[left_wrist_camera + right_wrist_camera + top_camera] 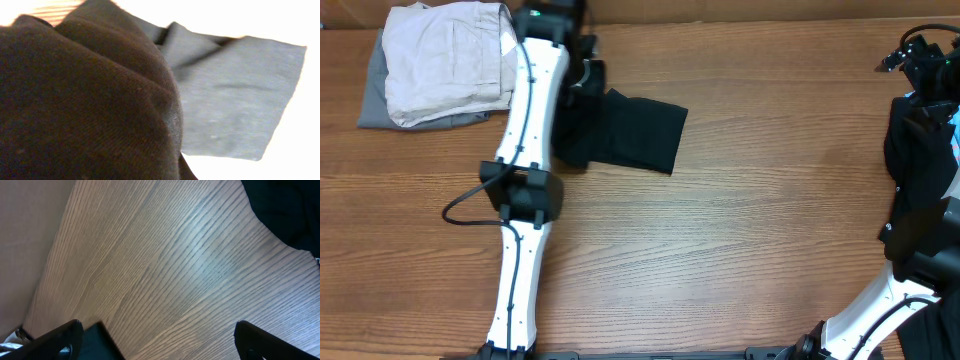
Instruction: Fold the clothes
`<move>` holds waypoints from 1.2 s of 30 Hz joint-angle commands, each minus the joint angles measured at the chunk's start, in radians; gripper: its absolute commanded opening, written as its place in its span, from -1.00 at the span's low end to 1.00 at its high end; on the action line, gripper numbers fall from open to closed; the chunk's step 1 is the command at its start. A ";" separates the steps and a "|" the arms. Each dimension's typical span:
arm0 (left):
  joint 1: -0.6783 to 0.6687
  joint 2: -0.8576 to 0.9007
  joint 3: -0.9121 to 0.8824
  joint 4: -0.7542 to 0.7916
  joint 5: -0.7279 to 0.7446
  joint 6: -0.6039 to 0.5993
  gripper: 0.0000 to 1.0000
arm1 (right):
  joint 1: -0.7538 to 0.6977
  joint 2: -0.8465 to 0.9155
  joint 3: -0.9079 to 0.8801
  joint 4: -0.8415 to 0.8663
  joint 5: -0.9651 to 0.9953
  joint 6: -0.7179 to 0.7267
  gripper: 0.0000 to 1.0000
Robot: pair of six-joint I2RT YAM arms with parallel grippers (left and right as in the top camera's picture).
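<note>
A folded black T-shirt (638, 130) lies at the back middle of the wooden table (740, 230). My left gripper (582, 68) is at its left end. In the left wrist view bunched black fabric (85, 105) rises right up to the lens and hides the fingers, so the gripper appears shut on it. The flat rest of the shirt (235, 100) spreads beyond. My right gripper (160, 340) is open wide and empty over bare table; it also shows in the overhead view (920, 50) at the back right.
A stack of folded cream clothes (445, 55) on a grey one (372, 100) sits at the back left corner. A pile of black clothes (920, 170) lies along the right edge, and shows in the right wrist view (285, 210).
</note>
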 commanded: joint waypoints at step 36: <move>-0.283 -0.141 -0.068 0.182 -0.149 -0.039 -0.82 | -0.001 -0.007 0.007 0.004 0.003 -0.010 1.00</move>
